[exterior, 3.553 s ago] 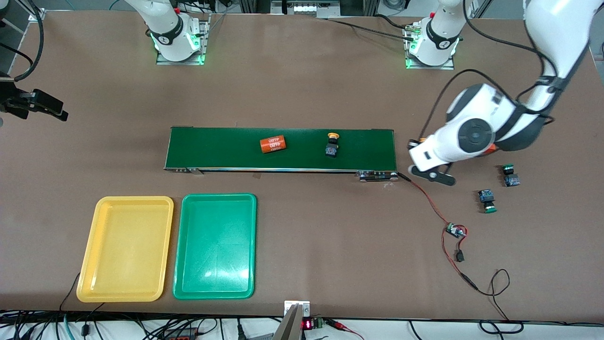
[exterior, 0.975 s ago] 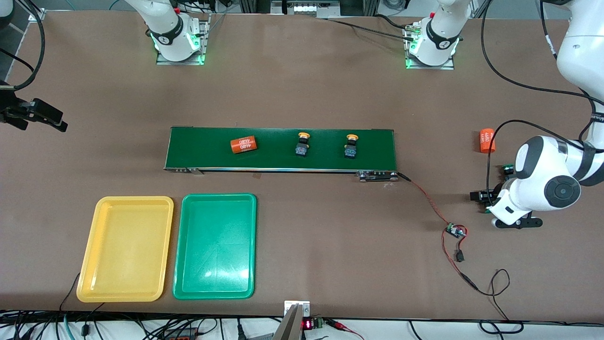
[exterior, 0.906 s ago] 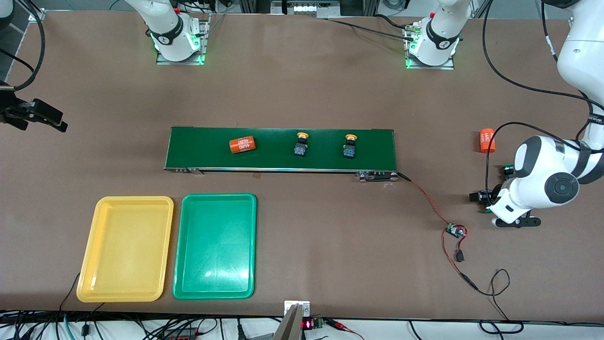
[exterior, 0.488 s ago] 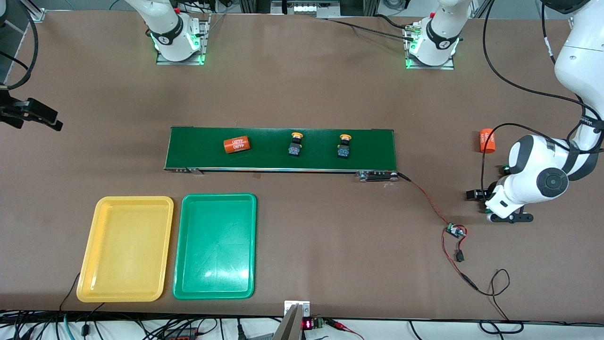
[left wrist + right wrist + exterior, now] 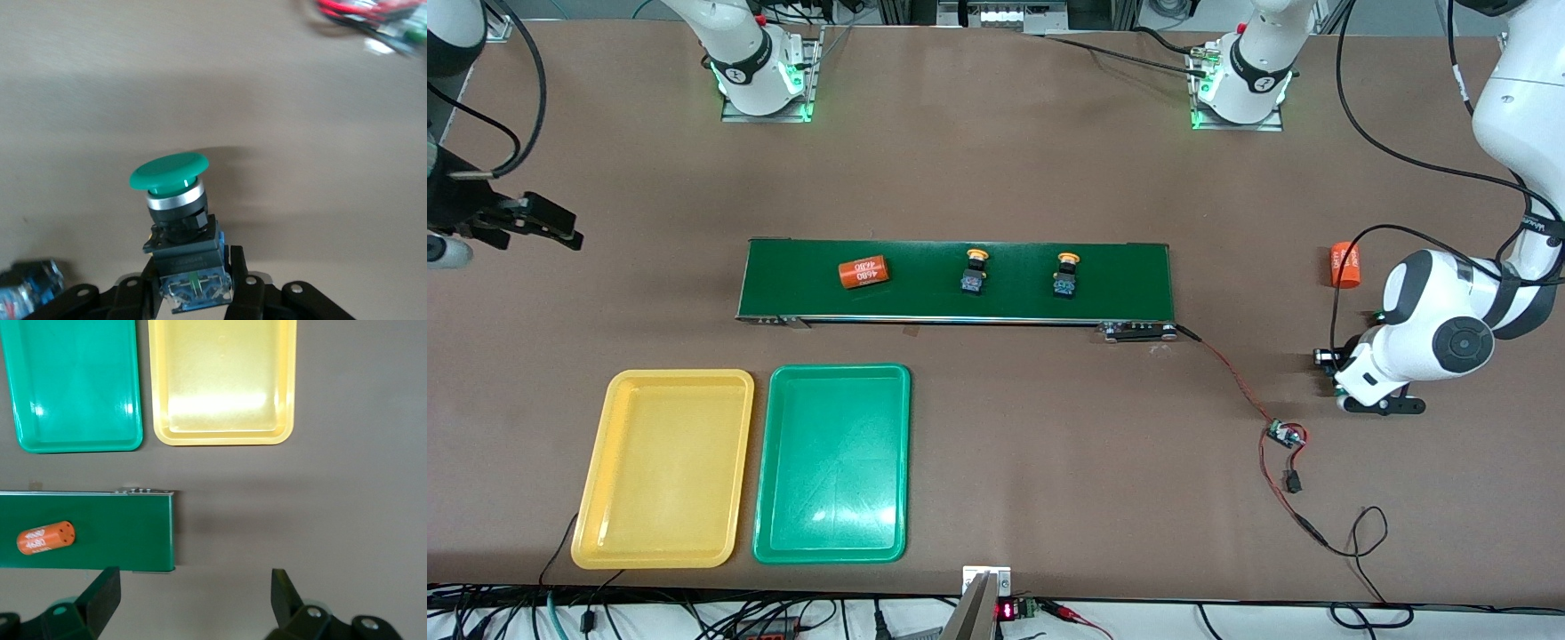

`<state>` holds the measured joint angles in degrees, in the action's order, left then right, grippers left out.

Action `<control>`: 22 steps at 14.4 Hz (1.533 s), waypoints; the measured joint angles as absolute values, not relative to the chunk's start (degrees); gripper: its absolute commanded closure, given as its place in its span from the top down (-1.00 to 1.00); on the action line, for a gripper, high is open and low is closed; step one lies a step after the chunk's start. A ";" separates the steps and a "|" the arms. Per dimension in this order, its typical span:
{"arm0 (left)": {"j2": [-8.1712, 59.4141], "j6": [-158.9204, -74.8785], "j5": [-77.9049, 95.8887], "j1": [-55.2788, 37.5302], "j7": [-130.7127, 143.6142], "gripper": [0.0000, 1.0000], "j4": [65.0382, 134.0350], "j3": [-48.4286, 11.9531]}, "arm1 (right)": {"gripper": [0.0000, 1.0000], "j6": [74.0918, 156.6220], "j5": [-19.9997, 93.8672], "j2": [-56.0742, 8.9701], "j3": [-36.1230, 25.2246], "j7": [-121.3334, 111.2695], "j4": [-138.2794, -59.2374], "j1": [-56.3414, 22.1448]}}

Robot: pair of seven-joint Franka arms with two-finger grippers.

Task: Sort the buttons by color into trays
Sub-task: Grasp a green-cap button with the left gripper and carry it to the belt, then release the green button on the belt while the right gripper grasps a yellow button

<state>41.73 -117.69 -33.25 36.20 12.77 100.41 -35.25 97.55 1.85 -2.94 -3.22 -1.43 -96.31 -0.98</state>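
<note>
Brown tabletop, conveyor belt (image 5: pixel 956 281) across its middle. From the tool outward: my left gripper (image 5: pixel 193 293) is clenched on a green-capped button (image 5: pixel 175 220) at about 3 o'clock of the belt — while the right gripper (image 5: pixel 193 600) hovers spread wide, waiting, at the belt's 9 o'clock end. Nothing is sorted yet: yellow tray (image 5: pixel 663 468) and green tray (image 5: pixel 832 463) lie empty. Two yellow-capped buttons (image 5: pixel 973 270) and an orange cylinder (image 5: pixel 864 272) ride the belt — the cylinder isn't mine to sort.
</note>
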 measured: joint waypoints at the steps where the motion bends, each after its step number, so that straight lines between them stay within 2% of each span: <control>1: 41.05 -114.43 -33.25 36.46 12.76 -0.63 100.27 -38.02 | 1.00 97.78 3.59 -3.95 -3.15 0.51 -96.32 -2.17; 5: 38.87 -100.66 -33.25 36.64 12.30 -0.67 100.24 -51.07 | 1.00 99.19 5.88 -7.87 -2.76 8.97 -96.33 -10.53; 8: 38.77 -97.48 -33.25 35.85 5.64 -0.67 100.88 -57.53 | 1.00 101.42 5.97 -11.50 -2.60 13.46 -96.35 -16.69; 13: 40.65 -99.71 -33.23 32.00 -16.34 -0.70 101.68 -59.78 | 1.00 104.89 6.01 -15.97 -2.46 29.00 -96.34 -26.77; 18: 41.21 -101.32 -33.23 27.02 -30.69 -0.83 103.02 -60.05 | 1.00 108.06 6.02 -19.96 -2.43 31.07 -96.25 -33.25; 22: 41.20 -106.62 -33.23 28.37 -33.37 -0.86 108.53 -62.51 | 1.00 109.89 6.03 -24.60 -2.45 31.59 -96.08 -37.77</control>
<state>41.20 -106.62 -33.23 28.37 -33.37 108.53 -62.51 109.89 6.03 -24.60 -2.45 31.59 -96.08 -37.77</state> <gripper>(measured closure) 0.586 0.000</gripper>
